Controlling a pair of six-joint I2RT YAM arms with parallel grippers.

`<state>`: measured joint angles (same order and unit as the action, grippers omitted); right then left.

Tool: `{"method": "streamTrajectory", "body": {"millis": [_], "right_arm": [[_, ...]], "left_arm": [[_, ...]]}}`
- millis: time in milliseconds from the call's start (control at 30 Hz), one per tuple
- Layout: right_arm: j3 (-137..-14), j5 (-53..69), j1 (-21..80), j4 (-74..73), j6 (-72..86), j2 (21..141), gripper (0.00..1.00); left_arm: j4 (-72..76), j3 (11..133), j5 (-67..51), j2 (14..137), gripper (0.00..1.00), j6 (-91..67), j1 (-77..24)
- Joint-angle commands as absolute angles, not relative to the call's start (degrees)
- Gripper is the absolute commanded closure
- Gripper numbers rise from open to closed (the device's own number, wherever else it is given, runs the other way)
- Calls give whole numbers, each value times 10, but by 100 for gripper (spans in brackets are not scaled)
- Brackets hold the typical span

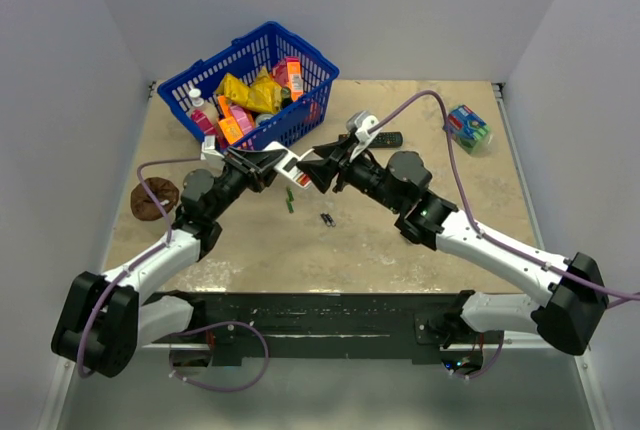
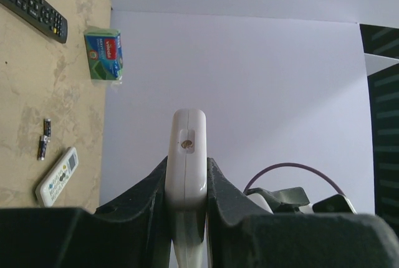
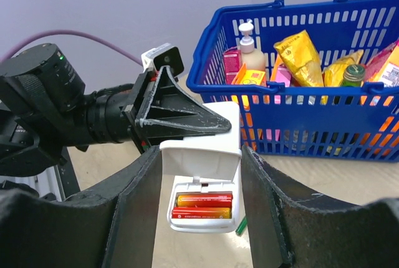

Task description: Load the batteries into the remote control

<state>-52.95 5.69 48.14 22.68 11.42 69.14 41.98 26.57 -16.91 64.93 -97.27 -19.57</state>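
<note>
We see the small white rectangular remote control [image 3: 201,221] held up off the tan table [image 1: 400,250], between the two arms. The left gripper [image 2: 186,177] is clamped tight on its front and back faces. Its open back compartment faces the right wrist camera, with two red-orange batteries [image 3: 202,206] lying side by side inside. The white plastic battery cover [image 3: 199,163] sits tilted above them, not closed. The right gripper [image 3: 202,153] straddles that cover, jaws partway apart; we cannot tell whether they pinch it. We judge the loading done and only the cover left to close. Spare dark batteries [image 1: 327,218] lie on the table.

Beige table [image 1: 300,250], blue basket [image 1: 300,118], batteries [image 1: 327,218] (dark pair), sponge pack [image 1: 468,128]
</note>
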Motion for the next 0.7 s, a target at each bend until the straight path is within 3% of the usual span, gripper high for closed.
{"method": "streamTrajectory", "body": {"millis": [0, 667], "right_arm": [[-520, 51, 496, 279, 79, 683, 72], [-493, -21, 531, 331, 27, 687, 72]], "left_arm": [[453, 287, -164, 632, 100, -1003, -201], [424, 284, -156, 605, 100, -1043, -208]]}}
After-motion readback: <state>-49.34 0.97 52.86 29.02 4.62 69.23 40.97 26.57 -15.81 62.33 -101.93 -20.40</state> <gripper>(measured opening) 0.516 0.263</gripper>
